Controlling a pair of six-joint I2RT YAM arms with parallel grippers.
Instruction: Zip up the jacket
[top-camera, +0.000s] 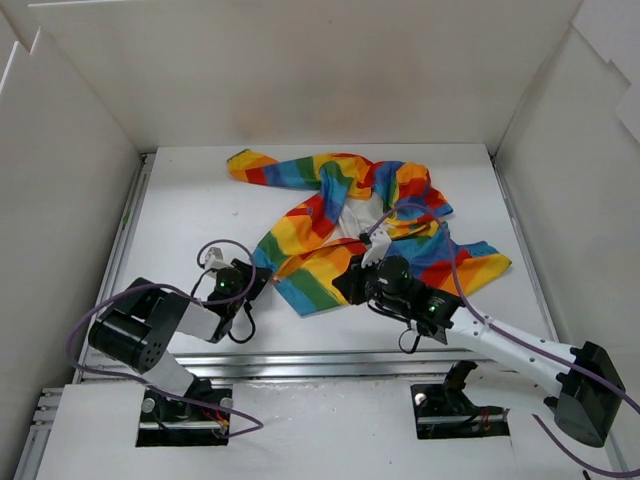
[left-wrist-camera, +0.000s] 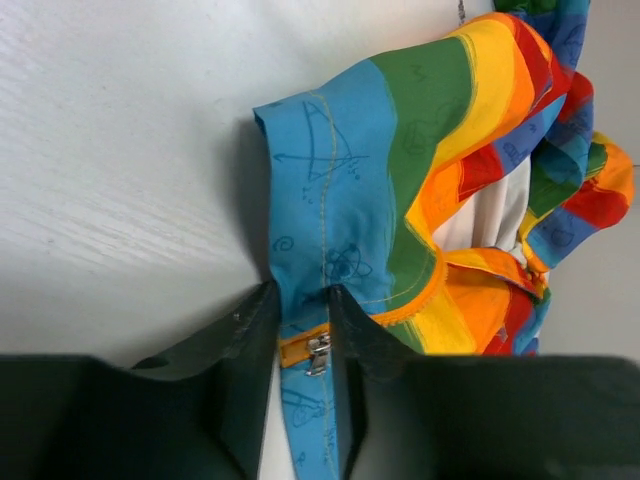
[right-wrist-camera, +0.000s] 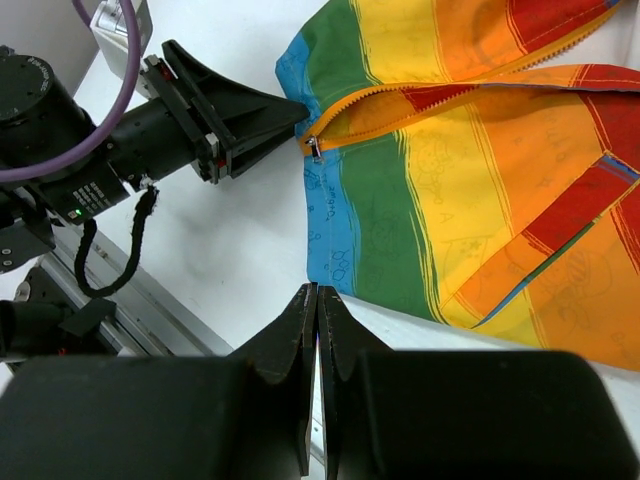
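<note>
Jacket (top-camera: 370, 225), seemingly soft and floppy, lies crumpled mid-table from above; left wrist: left gripper (left-wrist-camera: 300, 300) is closing on its blue hem (left-wrist-camera: 320, 200) at the zip slider (left-wrist-camera: 318, 352), the likely place to hold; right wrist: right gripper (right-wrist-camera: 317, 295) pressed together, empty, just beside the hem.

Black-and-white arms (top-camera: 520, 350), looping purple cables (right-wrist-camera: 128, 55), black wedge-shaped end effector fingers (right-wrist-camera: 285, 350)

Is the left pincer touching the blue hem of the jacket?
Touching. The left wrist view shows the left pincer closing on the blue hem of the jacket, right at the zipper slider.
</note>
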